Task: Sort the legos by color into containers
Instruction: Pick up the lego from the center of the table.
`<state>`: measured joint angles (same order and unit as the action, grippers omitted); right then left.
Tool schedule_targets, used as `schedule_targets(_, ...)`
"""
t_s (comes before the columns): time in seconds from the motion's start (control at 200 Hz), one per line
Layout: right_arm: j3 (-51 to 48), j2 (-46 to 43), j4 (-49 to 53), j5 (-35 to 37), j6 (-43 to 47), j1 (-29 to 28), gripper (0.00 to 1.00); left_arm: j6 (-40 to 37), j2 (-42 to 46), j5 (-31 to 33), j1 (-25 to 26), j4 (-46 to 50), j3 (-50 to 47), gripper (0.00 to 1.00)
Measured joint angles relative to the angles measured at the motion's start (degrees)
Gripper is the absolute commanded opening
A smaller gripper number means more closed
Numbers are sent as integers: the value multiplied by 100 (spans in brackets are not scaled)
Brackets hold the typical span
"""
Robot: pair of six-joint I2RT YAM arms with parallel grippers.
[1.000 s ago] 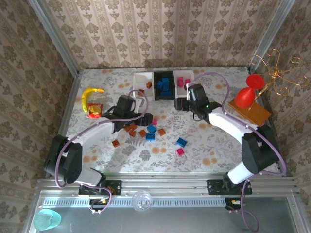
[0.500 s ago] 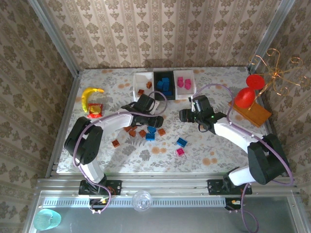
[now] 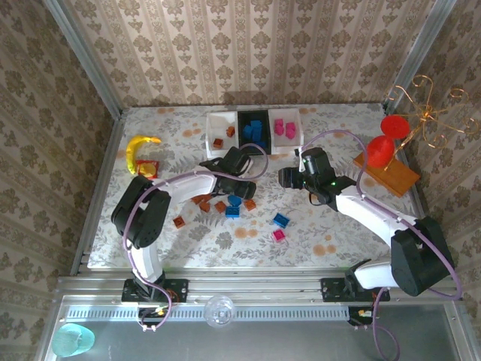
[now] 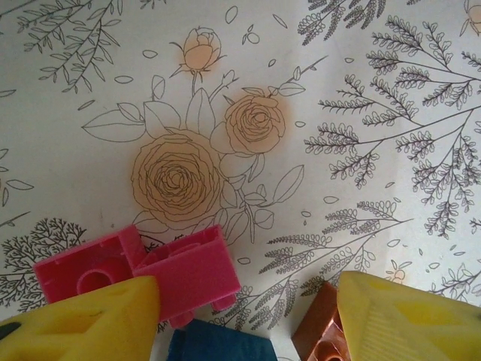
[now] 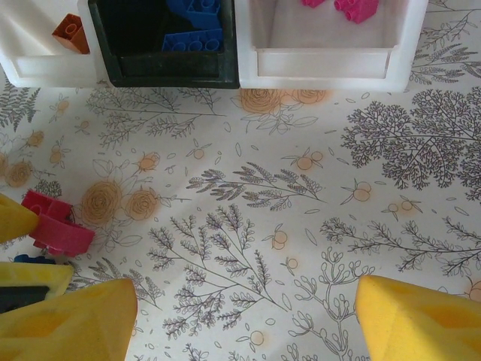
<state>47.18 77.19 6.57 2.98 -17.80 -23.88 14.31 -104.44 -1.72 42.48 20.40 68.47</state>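
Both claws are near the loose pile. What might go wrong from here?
1. The pink lego sits off-centre at one fingertip of the left claw, while a blue lego and a brown lego crowd the gap; closing may grab the wrong colour or flick the pink one away.
2. The right claw hovers close by over the same patch, so the arms may bump.

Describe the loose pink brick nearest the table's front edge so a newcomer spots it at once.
From the row of trays at the table's far side, come toward the near edge. Right of the main cluster two bricks sit apart: a blue brick and, just nearer, the pink brick. It is the loose brick closest to that edge.
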Motion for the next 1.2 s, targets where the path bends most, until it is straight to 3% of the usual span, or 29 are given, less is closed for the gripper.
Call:
schedule_targets(0.3,0,-2,2,2,-7,0,78,-2,-98,-221,22,-98,111,62)
schedule_targets(0.475,-52,-166,2,15,-26,0,78,0,52,-560,20,-678,-243,62)
schedule_targets(0.775,-76,-223,2,24,-44,0,78,-153,295,-291,-101,-627,-400,70)
schedule_targets(1.2,-81,-223,2,131,-42,0,79,-415,-328,-278,-116,-317,50,55)
